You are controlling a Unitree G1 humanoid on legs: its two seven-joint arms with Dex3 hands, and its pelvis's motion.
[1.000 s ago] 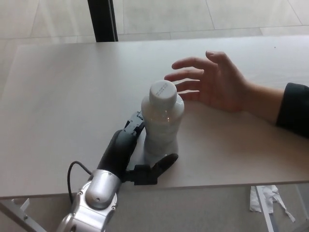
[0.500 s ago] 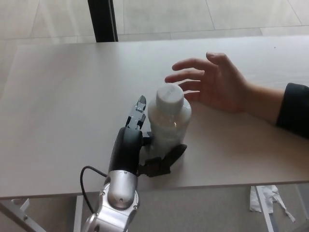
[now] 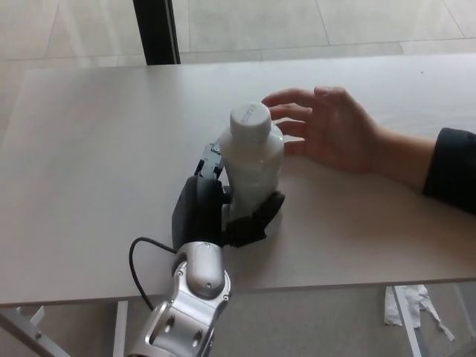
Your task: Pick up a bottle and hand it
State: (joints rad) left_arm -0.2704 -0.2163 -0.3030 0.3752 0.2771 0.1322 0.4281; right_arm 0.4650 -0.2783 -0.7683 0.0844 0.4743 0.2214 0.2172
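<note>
While gripped: one bottle (image 3: 253,167), one robot hand (image 3: 223,212).

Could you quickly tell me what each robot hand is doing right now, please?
Left hand: shut on the white bottle.
Right hand: not in view.

pale table (image 3: 89,163), crumpled paper (image 3: 409,303) below

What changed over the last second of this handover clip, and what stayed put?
The left hand, shut on the white bottle, has shifted it slightly up the picture, away from the robot and toward the person's hand; the cap now overlaps the person's fingertips in the picture, though contact can't be confirmed. The person's open hand stayed roughly where it was, not yet gripping. The table is unchanged.
</note>
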